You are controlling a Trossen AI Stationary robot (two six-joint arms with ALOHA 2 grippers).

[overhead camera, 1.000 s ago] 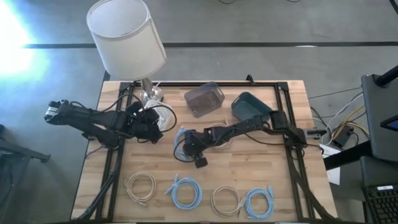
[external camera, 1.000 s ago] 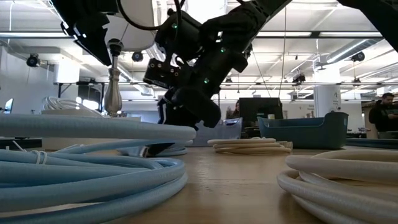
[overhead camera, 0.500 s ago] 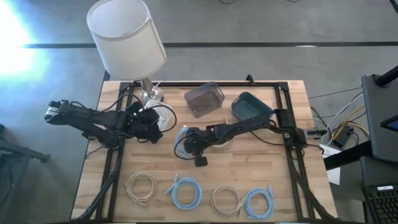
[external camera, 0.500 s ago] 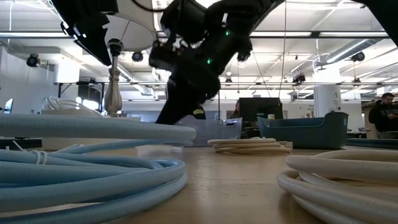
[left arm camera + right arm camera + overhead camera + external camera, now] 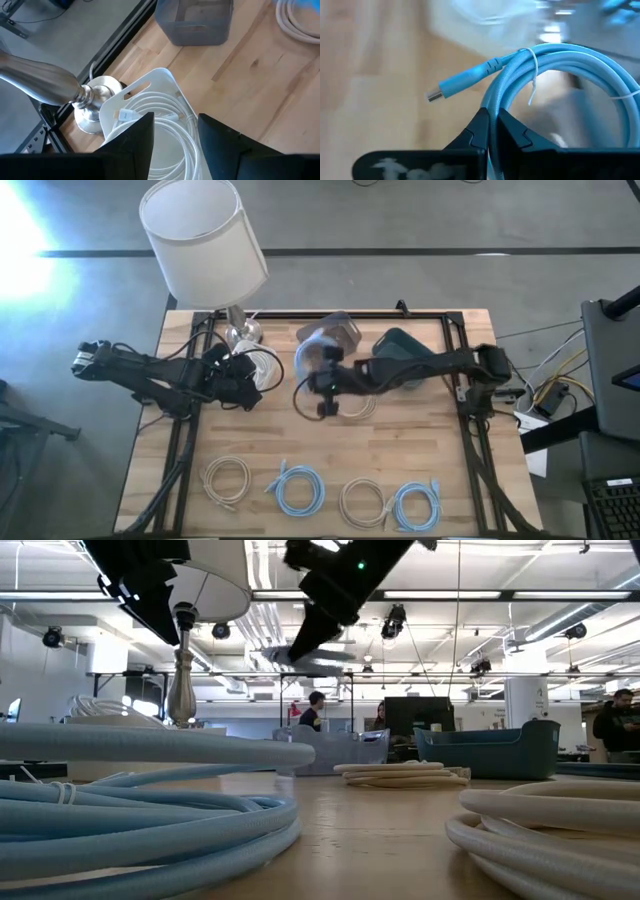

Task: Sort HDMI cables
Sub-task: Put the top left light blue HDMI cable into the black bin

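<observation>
My right gripper (image 5: 318,372) hangs over the table's middle, shut on a light blue HDMI cable coil (image 5: 560,65) whose plug (image 5: 455,86) sticks out sideways. My left gripper (image 5: 175,135) stands open above a white bin (image 5: 165,82) that holds white cables (image 5: 262,366), next to the lamp's foot (image 5: 92,107). A beige coil (image 5: 356,402) lies flat on the table below the right arm. Two beige coils (image 5: 226,478) (image 5: 362,502) and two light blue coils (image 5: 298,488) (image 5: 416,505) lie in a row along the near edge. My right gripper pinches the light blue coil's bundled strands (image 5: 492,102) between its two fingers (image 5: 477,127), close to where the plug end leaves the coil. The fingers slant down from the table's right side. The coil is lifted clear of the table and reaches out beyond the fingertips.
A clear grey bin (image 5: 328,337) and a teal bin (image 5: 402,350) stand at the far middle. A lamp with a white shade (image 5: 203,235) rises at the far left. A black frame (image 5: 470,450) runs around the tabletop.
My right gripper has risen from the table and gone toward the far edge, tipping its fingers up from steeply down. The light blue coil, which lay on the table, has come up with it and hangs clear. The beige coil beneath has stayed.
</observation>
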